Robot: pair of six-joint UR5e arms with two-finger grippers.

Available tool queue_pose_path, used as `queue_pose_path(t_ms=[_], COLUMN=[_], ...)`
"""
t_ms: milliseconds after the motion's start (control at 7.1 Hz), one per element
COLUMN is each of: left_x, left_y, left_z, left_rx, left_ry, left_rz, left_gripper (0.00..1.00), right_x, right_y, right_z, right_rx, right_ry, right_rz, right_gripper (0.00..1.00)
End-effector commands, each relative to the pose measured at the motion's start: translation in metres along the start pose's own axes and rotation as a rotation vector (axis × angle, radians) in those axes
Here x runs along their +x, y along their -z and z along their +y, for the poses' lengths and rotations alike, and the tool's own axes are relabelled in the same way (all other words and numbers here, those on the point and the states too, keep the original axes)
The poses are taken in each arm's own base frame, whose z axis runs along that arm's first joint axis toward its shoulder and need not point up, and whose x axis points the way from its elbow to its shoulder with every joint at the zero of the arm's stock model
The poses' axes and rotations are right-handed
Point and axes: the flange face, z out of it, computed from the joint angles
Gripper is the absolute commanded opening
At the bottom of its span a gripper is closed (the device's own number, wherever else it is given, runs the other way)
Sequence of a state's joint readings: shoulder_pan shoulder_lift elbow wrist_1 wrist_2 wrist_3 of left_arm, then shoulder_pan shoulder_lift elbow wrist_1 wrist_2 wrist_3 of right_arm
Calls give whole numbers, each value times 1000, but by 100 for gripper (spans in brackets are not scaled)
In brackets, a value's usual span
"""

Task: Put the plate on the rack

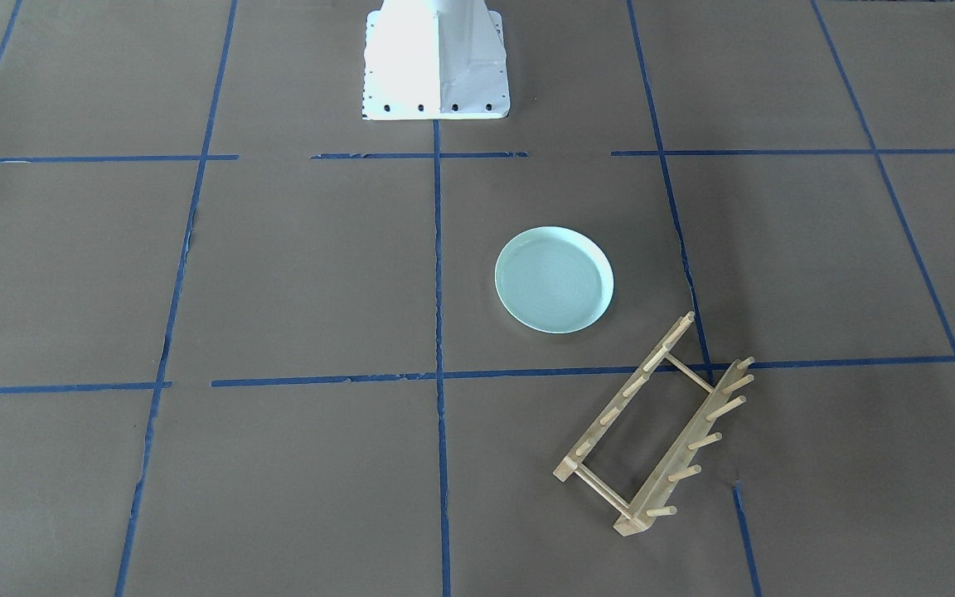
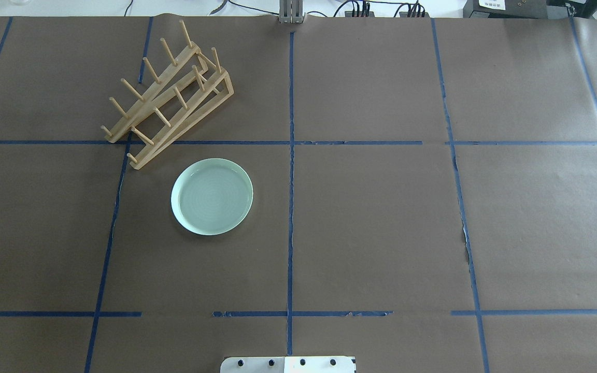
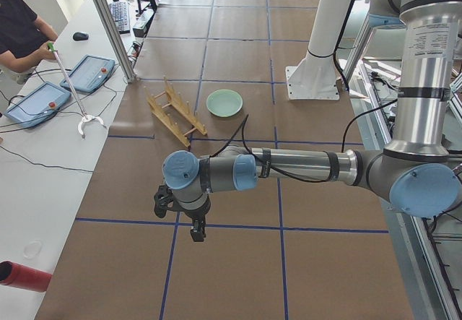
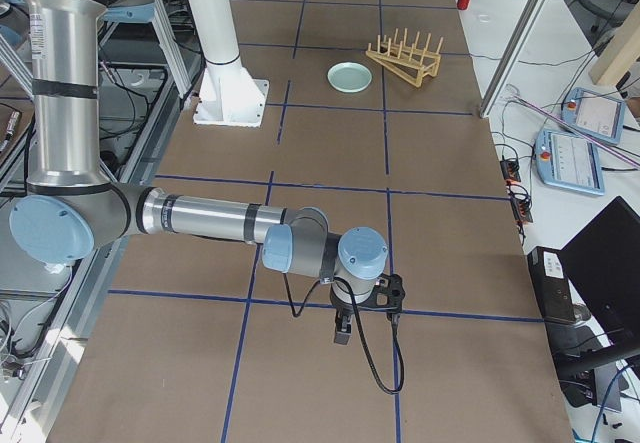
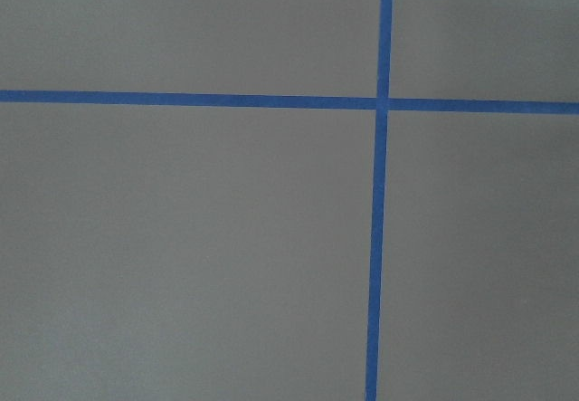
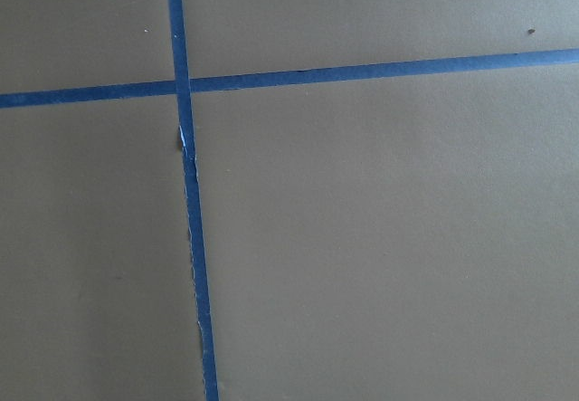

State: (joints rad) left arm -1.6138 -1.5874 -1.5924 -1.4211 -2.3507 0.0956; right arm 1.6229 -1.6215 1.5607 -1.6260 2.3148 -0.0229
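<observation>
The pale mint-green plate (image 2: pixel 212 196) lies flat on the brown table, left of the middle; it also shows in the front view (image 1: pixel 555 279) and both side views (image 3: pixel 224 103) (image 4: pixel 350 76). The light-wood rack (image 2: pixel 166 95) stands just beyond it at the far left, pegs up and set at an angle (image 1: pixel 654 426) (image 3: pixel 173 110) (image 4: pixel 404 55). My left gripper (image 3: pixel 195 231) shows only in the exterior left view, far from the plate; I cannot tell whether it is open or closed. My right gripper (image 4: pixel 341 336) shows only in the exterior right view, far from the plate; I cannot tell whether it is open or closed.
The white robot base (image 1: pixel 436 62) stands at the table's near edge. Blue tape lines (image 2: pixel 290 171) grid the brown paper. A person sits at a side bench with tablets (image 3: pixel 36 102) in the left view. The wrist views show only paper and tape.
</observation>
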Motion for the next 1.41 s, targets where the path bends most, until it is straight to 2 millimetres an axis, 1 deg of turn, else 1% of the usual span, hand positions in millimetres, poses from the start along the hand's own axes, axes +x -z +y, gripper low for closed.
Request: queue_pose_path(t_ms=[0,282,423,563,704,845,986,1127,1268], left_x=[4,14,28,58,96,154,203,241,298], left_y=[3,12,27,57,72,80,94,109,114], left_z=[-4,-16,-29,-45,-50,-52,-50,-45,-36], left_rx=[9,40,67,118,150,170,201,222,219], left_ry=[-18,-44,-71,-123,-198,-272,-226,-232,-229], left_rz=[-2,-2,-9,-15,-14,-1,19,36,67], left_gripper=[100,100,100,100,100,100,100,100,100], right_x=[0,0,0,0,0,0,0,0,0], right_y=[0,0,0,0,0,0,0,0,0], right_z=[0,0,0,0,0,0,0,0,0], right_rx=[0,1,1,1,1,0,0,1,0], right_ry=[0,1,1,-1,1,-2,0,-1,-2], right_rz=[0,0,0,0,0,0,0,0,0], right_gripper=[100,100,100,100,100,100,100,100,100])
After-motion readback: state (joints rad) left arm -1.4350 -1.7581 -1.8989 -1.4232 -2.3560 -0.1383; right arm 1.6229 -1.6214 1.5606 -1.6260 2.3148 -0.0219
